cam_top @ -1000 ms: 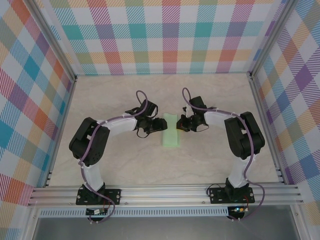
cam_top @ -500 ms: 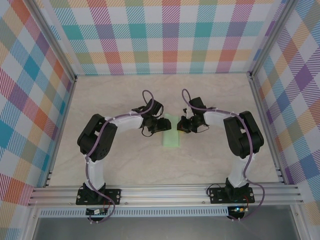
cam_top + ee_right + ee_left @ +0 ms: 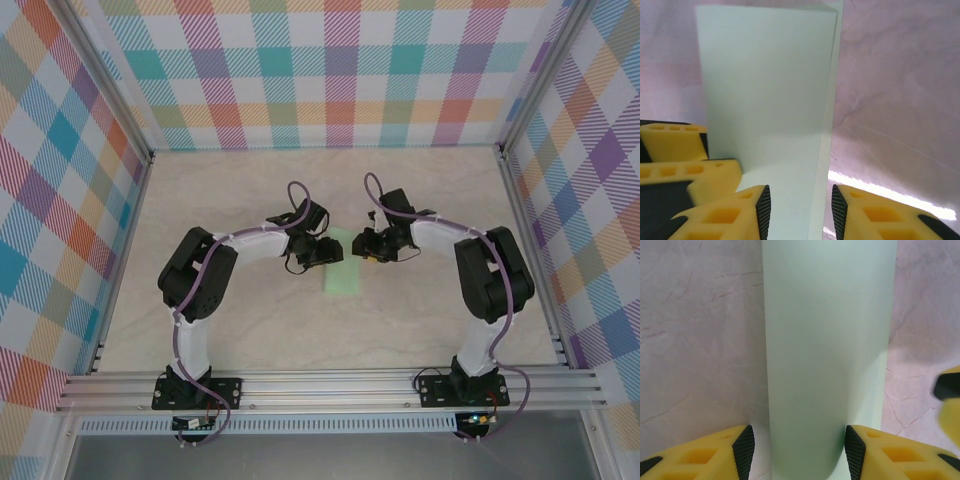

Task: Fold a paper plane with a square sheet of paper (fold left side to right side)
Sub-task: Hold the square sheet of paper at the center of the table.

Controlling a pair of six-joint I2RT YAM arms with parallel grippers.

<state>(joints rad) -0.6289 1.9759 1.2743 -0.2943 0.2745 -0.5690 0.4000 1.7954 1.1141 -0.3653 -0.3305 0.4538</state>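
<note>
Top external: left gripper [image 3: 328, 252] sits at the left edge of the sheet of paper [image 3: 343, 278], jaws open. In the left wrist view its pads [image 3: 744, 450] straddle the strip with a gap on the left side, so it isn't clamping anything. The sheet is already doubled into a narrow strip mid-table, between the two grippers. The fold looks soft and rounded, not pressed flat, I'd say. Right gripper [image 3: 368, 248] is at the strip's right edge, jaws apart too. The right wrist view shows the layered edge running between its fingers, with the top layer stopping a bit short of the lower one. To do this well: square the free edges first, pin them on the right, then press down along the fold from the left, slowly, since thin paper skids. The table [image 3: 250, 330] is pale, marbled and smooth, so grip is low. Plaid walls [image 3: 340, 70] on three sides, aluminium rail [image 3: 330, 385] at the near edge.
</note>
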